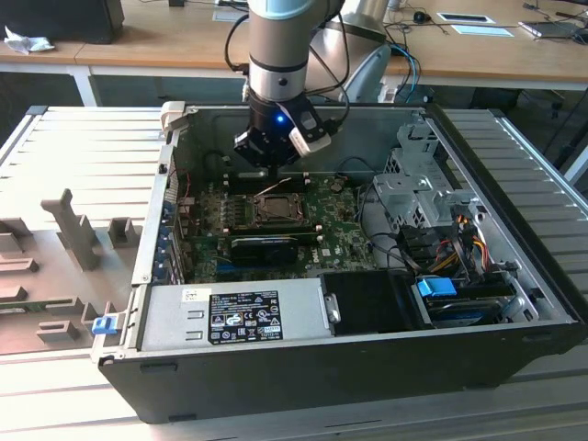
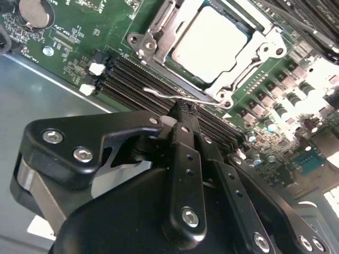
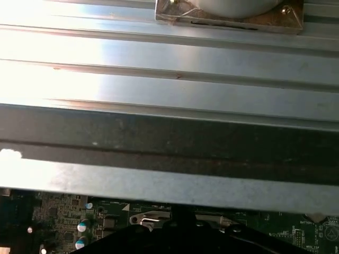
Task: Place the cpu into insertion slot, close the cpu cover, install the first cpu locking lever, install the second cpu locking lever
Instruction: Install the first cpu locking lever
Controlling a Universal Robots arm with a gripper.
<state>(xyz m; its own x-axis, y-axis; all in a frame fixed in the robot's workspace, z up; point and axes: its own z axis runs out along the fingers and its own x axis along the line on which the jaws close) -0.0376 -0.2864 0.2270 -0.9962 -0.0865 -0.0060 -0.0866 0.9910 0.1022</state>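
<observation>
Ext view: gripper point(image 1: 266, 163) low over insertion slot point(image 1: 274, 209) on motherboard point(image 1: 323, 220), inside PC case point(image 1: 514, 276).
2nd wrist: cpu point(image 2: 211, 43) seated, cpu cover point(image 2: 262, 48) down over it; fingers point(image 2: 184, 132) shut narrow at wire locking lever point(image 2: 175, 97), gripping or not — can't tell.
1st wrist: case wall point(image 3: 169, 132) close; socket edge below.
Progress: cpu + cover look done; levers apparently pending.

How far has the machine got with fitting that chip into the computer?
The cpu already sits in the insertion slot with the cpu cover closed over it. The pincer is shut at a thin wire locking lever beside the socket. At least one lever is not latched yet.
</observation>
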